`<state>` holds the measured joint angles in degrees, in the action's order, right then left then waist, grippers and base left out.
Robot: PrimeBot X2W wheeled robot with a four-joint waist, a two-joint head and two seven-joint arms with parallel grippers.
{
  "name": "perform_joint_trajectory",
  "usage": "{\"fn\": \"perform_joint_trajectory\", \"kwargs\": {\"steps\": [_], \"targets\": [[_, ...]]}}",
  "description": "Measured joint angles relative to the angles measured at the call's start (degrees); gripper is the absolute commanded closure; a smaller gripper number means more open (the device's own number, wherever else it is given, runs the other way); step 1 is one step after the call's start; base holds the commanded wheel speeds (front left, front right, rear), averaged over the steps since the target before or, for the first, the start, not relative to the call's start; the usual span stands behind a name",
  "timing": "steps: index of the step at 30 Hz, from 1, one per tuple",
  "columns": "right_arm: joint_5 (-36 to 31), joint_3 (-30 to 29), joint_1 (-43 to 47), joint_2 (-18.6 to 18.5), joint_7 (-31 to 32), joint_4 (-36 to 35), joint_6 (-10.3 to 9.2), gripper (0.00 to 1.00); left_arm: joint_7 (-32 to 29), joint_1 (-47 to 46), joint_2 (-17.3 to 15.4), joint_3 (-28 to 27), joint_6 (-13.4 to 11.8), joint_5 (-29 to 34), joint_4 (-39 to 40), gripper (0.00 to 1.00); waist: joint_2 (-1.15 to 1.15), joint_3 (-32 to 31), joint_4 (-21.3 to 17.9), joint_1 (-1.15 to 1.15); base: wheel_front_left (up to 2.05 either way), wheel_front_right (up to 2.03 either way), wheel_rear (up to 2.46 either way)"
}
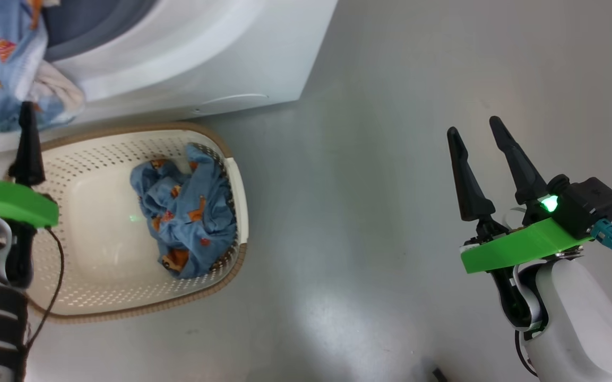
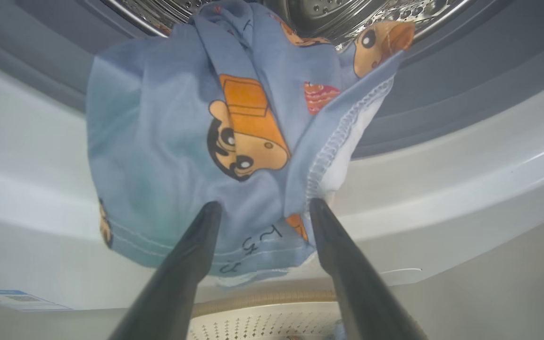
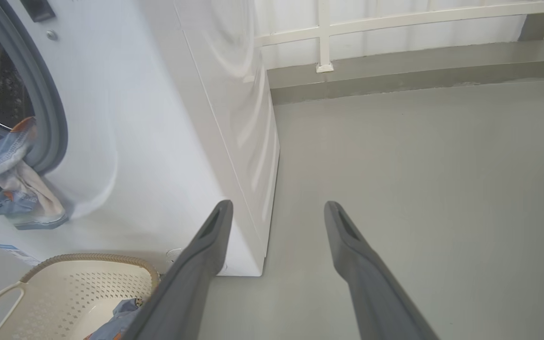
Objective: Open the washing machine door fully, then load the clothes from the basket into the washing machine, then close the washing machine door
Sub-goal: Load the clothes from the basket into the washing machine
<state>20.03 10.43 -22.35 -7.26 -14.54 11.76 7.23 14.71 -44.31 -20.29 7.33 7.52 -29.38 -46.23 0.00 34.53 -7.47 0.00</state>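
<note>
Your left gripper (image 2: 264, 204) had its jaws spread, gripping nothing, right at a garment (image 2: 182, 156) draped over the washing machine (image 1: 205, 53) lip, half out of the drum (image 2: 323, 9). Right gripper (image 1: 474, 128) was also open, over the floor (image 1: 364, 212). You probably needed to shove that garment fully in, then fetch the clothes (image 1: 183, 212) from the basket (image 1: 88, 154).

The floor (image 1: 390, 159) is smooth and pale grey, with a soft patch of glare on it. A low grey kerb (image 3: 418, 71) runs along its far side. A white railing (image 3: 321, 38) stands above, one post footed on the kerb. A small dark thing (image 1: 433, 374) lies on the floor, cut off by the frame and too little to make out.
</note>
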Motion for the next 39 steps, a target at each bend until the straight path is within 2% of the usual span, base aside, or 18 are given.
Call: {"fn": "perform_joint_trajectory", "kwargs": {"steps": [8, 14, 15, 16, 17, 26, 33, 39], "targets": [[0.00, 0.08, -0.10, 0.58, 0.00, -0.02, 0.00, 0.00, 0.00, -3.75, -0.38, 2.64, 0.00, -1.26, -1.20, 0.00, 0.00, 1.68, -1.76, 0.00, 0.00, 0.00, 0.00], [0.00, 0.78, -0.98, 1.21, 0.00, 0.00, 0.00, 0.00, 0.00, -6.02, -0.55, 1.30, 0.00, -2.35, -4.07, 0.00, 0.00, 1.68, -2.68, 0.00, 0.00, 0.00, 0.00], [0.00, 0.82, -0.98, 1.27, 0.00, 0.00, 0.00, 0.00, 0.00, -6.04, -0.55, 1.19, 0.00, -2.35, -4.32, 0.25, 0.00, 1.61, -2.80, 0.00, 0.00, 0.00, 0.00], [0.00, 0.82, -0.98, 1.32, 0.00, -0.01, 0.00, 0.00, 0.00, -6.04, -0.56, 1.13, 0.00, -2.35, -4.53, 0.66, 0.00, 1.55, -2.91, 0.00, 0.00, 0.00, 0.00], [0.00, 0.79, -0.98, 1.32, 0.00, -0.02, 0.00, 0.00, 0.00, -6.09, -0.56, 1.13, 0.00, -2.35, -4.66, 1.00, 0.00, 1.50, -2.99, 0.00, 0.00, 0.00, 0.00], [0.00, 0.07, -0.93, 1.53, 0.00, -0.01, 0.00, 0.00, -0.14, -5.65, -0.36, -0.88, 0.00, -1.60, -3.01, 1.00, 0.00, 0.86, -2.02, 0.00, 0.00, 0.00, 0.00], [0.00, -0.30, -0.93, 1.77, 0.00, -0.03, 0.00, 0.00, -0.05, -4.55, 0.79, -8.04, 0.00, 4.06, 5.72, 1.00, 0.00, 0.57, -0.11, 0.00, 0.00, 0.00, 0.00], [0.00, 0.20, -0.97, 2.01, 0.00, 0.02, 0.00, 0.00, 0.00, -5.93, 1.47, -7.89, 0.00, 7.70, 8.56, 1.00, 0.00, 1.16, 0.39, 0.00, 0.00, 0.00, 0.00]]}}
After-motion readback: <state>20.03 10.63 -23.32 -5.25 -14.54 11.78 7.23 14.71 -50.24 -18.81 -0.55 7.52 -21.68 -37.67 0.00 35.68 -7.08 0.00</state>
